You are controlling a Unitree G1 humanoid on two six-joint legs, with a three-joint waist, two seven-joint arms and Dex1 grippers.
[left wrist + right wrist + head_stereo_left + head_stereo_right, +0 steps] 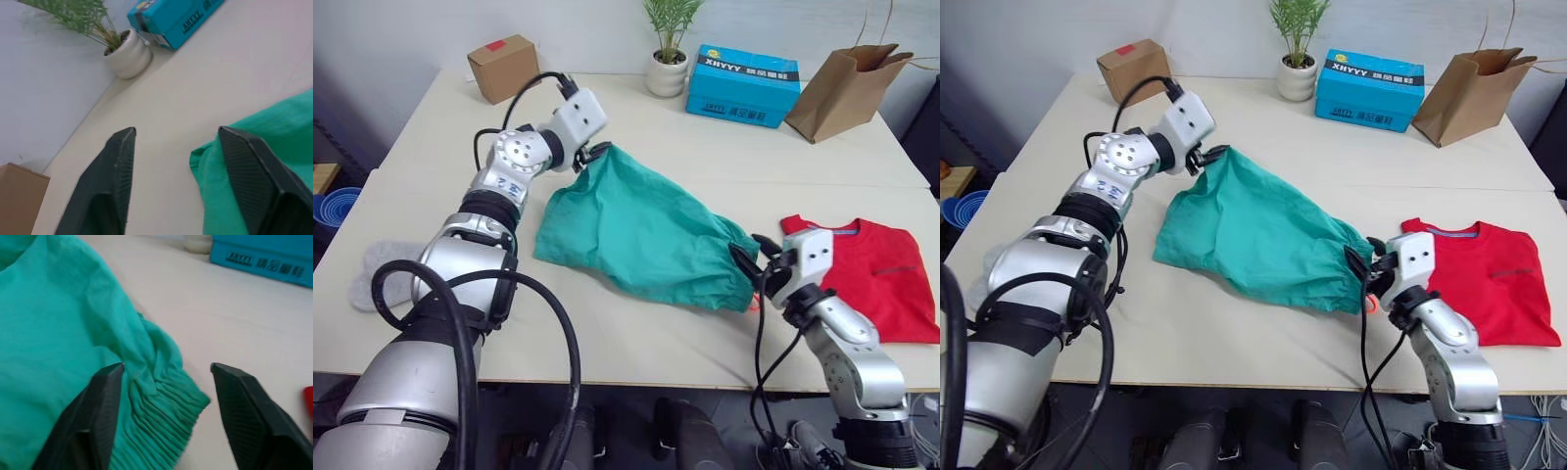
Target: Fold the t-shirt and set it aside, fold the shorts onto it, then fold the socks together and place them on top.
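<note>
Left eye view: shorts (636, 230) spread mid-table, shirt (876, 274) folded at right. Left gripper (176, 161) spread at far corner, right gripper (166, 401) spread over waistband.

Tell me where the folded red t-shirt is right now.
In the left eye view the t-shirt lies folded on the table's right side, just beyond the right gripper and the shorts.

The worktop (636, 343) is viewed from above and near by both head eyes. The shorts (254, 161) are seen close up by each wrist camera (between its fingers), facing the far box (264, 257).
</note>
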